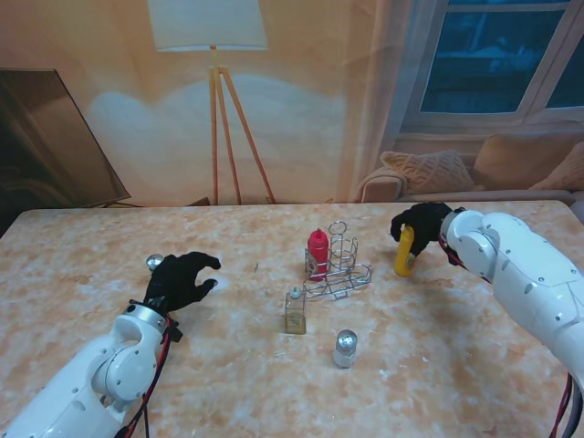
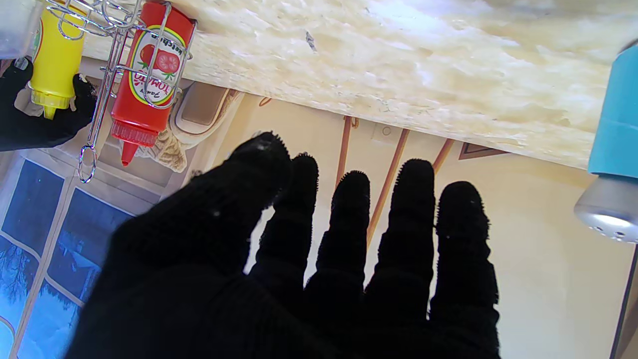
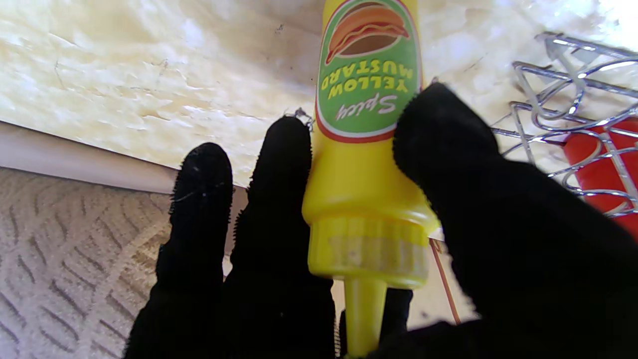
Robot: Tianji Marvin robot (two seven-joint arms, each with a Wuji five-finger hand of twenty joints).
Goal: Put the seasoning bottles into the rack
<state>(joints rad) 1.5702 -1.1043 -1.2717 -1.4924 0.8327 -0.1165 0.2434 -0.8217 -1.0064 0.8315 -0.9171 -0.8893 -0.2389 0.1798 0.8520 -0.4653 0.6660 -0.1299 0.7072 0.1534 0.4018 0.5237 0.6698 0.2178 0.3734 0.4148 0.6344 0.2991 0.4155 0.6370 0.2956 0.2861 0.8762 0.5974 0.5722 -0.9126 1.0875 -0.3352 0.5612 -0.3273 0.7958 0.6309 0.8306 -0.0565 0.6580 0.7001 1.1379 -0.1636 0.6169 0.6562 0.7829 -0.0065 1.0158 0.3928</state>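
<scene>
A yellow mustard bottle stands on the table to the right of the wire rack. My right hand is shut on its upper part; in the right wrist view the thumb presses its label and the fingers lie behind the bottle. A red ketchup bottle stands inside the rack. A small glass spice jar and a silver-capped shaker stand nearer to me than the rack. My left hand hovers open at the left, next to a blue shaker.
The left wrist view shows the blue shaker beside my spread left hand, with the ketchup and rack farther off. The table's far edge runs behind the rack; a floor lamp and sofa stand beyond.
</scene>
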